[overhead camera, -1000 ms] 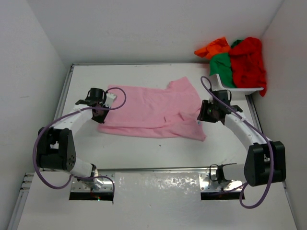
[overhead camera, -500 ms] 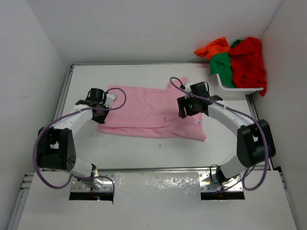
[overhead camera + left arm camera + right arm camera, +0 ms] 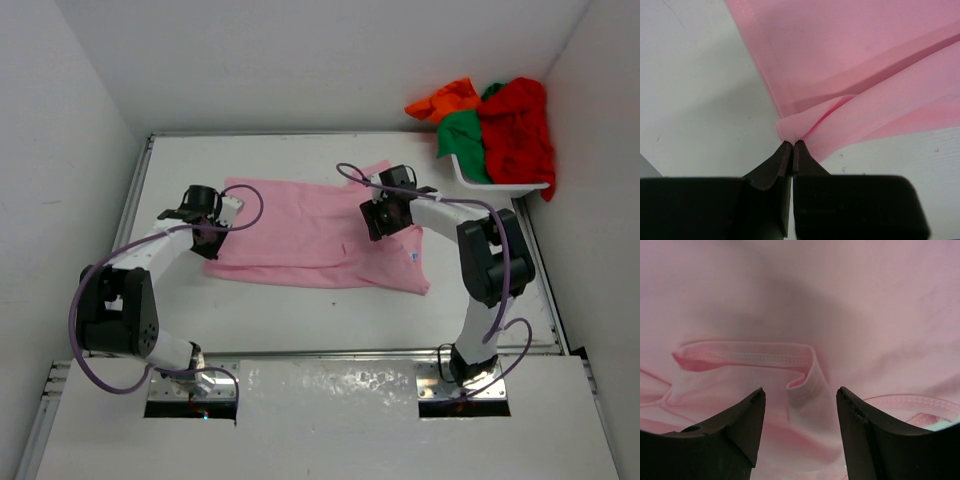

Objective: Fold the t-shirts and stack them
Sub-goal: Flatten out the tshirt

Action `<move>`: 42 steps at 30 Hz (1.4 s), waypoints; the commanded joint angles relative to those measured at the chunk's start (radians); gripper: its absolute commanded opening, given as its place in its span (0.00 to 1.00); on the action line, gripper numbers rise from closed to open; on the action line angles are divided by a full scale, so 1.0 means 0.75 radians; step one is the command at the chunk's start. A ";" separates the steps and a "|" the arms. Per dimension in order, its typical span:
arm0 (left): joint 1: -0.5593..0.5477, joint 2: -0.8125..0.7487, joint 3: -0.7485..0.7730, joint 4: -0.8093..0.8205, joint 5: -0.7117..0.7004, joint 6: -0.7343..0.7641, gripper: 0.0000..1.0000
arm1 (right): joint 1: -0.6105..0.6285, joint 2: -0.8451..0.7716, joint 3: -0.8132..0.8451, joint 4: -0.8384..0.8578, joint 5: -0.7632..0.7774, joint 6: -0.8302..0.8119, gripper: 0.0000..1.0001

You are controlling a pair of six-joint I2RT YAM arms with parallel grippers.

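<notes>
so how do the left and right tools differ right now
The left tool is shut, pinching a corner of the pink shirt; the right tool is open, gripping nothing. The left tool sits at the shirt's left edge; the right tool is over its right part, straddling a hem fold. Both are at the same shirt.

Pink t-shirt (image 3: 300,235): spread mostly flat across frame centre, long side left-right; right end rumpled, hem doubled over; left edge bunched into small fold. Red t-shirt (image 3: 515,130), green t-shirt (image 3: 462,140), orange t-shirt (image 3: 445,100): crumpled heap, upper right; red rightmost, green below orange.
</notes>
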 commanded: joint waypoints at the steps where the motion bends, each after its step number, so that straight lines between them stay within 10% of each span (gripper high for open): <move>1: 0.017 0.002 -0.001 0.035 -0.009 -0.009 0.00 | 0.006 0.032 0.071 0.052 0.045 -0.039 0.57; 13: 0.017 0.016 0.004 0.037 0.001 -0.007 0.00 | 0.004 0.095 0.106 0.046 0.062 -0.045 0.00; 17: 0.017 0.049 0.061 0.076 0.059 0.005 0.00 | -0.029 0.138 0.208 0.062 0.062 -0.039 0.00; 26: 0.043 0.535 1.242 0.092 0.179 -0.205 0.00 | -0.241 0.490 1.712 0.008 -0.061 0.367 0.00; 31: 0.070 0.642 1.740 0.250 0.218 -0.369 0.00 | -0.309 0.196 1.476 0.651 -0.055 0.511 0.00; 37: 0.070 0.515 1.601 0.493 0.257 -0.328 0.00 | -0.328 0.165 1.538 0.713 -0.194 0.433 0.00; 42: 0.076 0.411 1.375 0.451 0.273 -0.249 0.00 | -0.324 -0.045 1.013 0.782 -0.367 0.374 0.00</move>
